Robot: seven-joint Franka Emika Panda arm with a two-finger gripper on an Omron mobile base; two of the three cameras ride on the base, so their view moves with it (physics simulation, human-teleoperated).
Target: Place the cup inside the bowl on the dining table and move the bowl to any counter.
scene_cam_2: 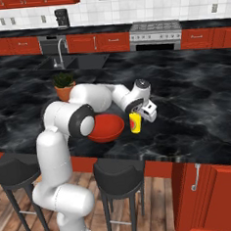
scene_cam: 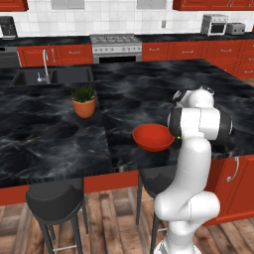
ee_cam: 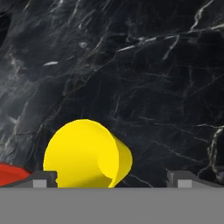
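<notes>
The small yellow cup (scene_cam_2: 135, 123) with a red patch stands on the black marble dining table (scene_cam_2: 194, 96), just right of the red-orange bowl (scene_cam_2: 107, 128). My gripper (scene_cam_2: 136, 114) hangs just behind and to the right of the cup, tilted, open. In the hand view the cup (ee_cam: 85, 153) sits between my two fingertips (ee_cam: 43, 178), closer to the left one, and they do not touch it. A sliver of the bowl (ee_cam: 11, 173) shows at the lower left there. In the left base view the bowl (scene_cam: 153, 136) rests near the table's front edge, and my arm hides the cup.
An orange plant pot (scene_cam: 84, 101) stands on the table left of the bowl. Black stools (scene_cam: 54, 201) line the table's near side. A sink (scene_cam: 52, 75) is set into the far left. The counter (scene_cam: 163, 37) with a stove (scene_cam: 115, 42) runs along the back wall.
</notes>
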